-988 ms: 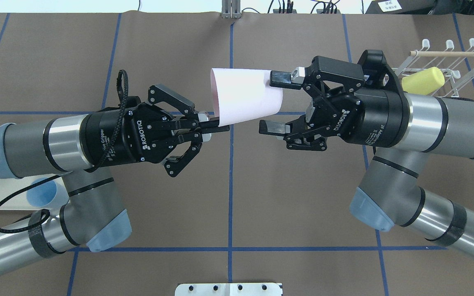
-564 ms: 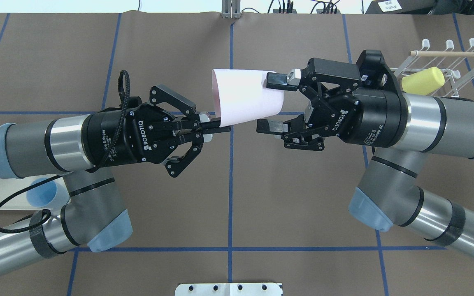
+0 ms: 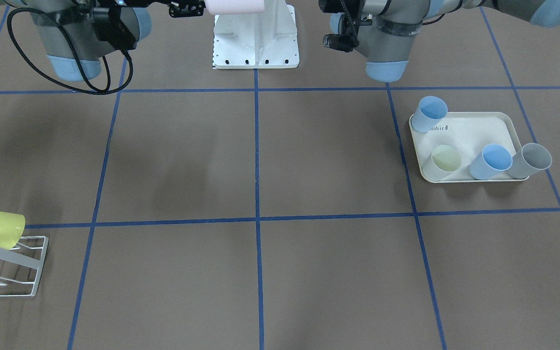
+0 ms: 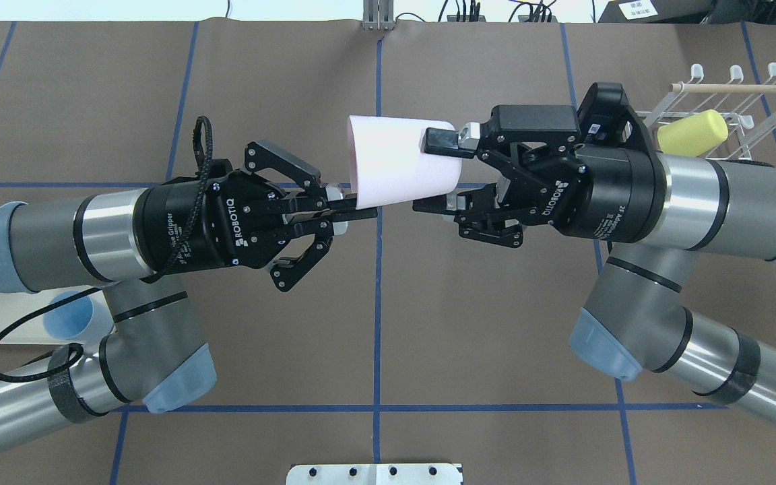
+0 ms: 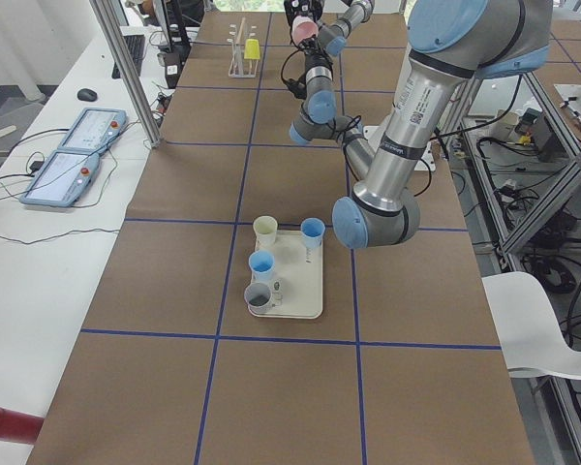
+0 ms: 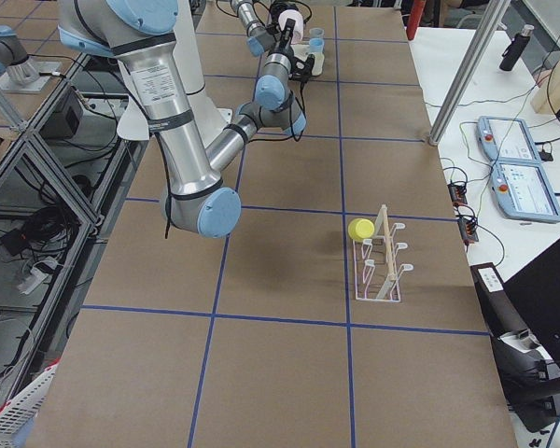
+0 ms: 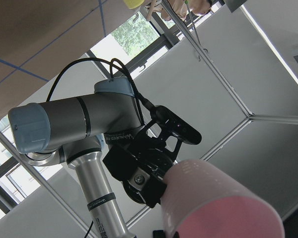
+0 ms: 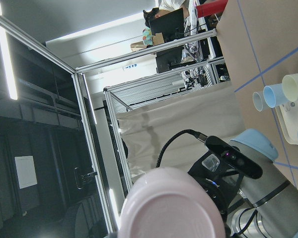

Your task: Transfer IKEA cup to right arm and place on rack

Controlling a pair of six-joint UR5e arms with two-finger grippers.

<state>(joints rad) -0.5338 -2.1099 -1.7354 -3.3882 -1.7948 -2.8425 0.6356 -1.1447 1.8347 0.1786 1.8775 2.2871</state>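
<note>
The pink IKEA cup (image 4: 401,162) hangs on its side in mid-air between both arms, mouth toward my left arm. My left gripper (image 4: 358,205) is shut on the cup's rim. My right gripper (image 4: 426,172) has its fingers closed in on either side of the cup's narrow base end, the lower finger (image 4: 432,204) against the wall. The cup's base fills the bottom of the right wrist view (image 8: 171,208), and its side shows in the left wrist view (image 7: 213,203). The white wire rack (image 4: 731,101) stands at the far right behind my right arm.
A yellow cup (image 4: 691,131) sits on a rack prong. On the robot's left a cream tray (image 3: 474,131) carries blue cups (image 3: 491,160), a pale yellow cup (image 3: 445,159) and a grey cup (image 3: 530,159). The robot's white base (image 3: 255,39) stands at the table's near edge.
My right gripper's fingers have drawn together and slid further along the cup's base end. The left gripper and cup have held still.
</note>
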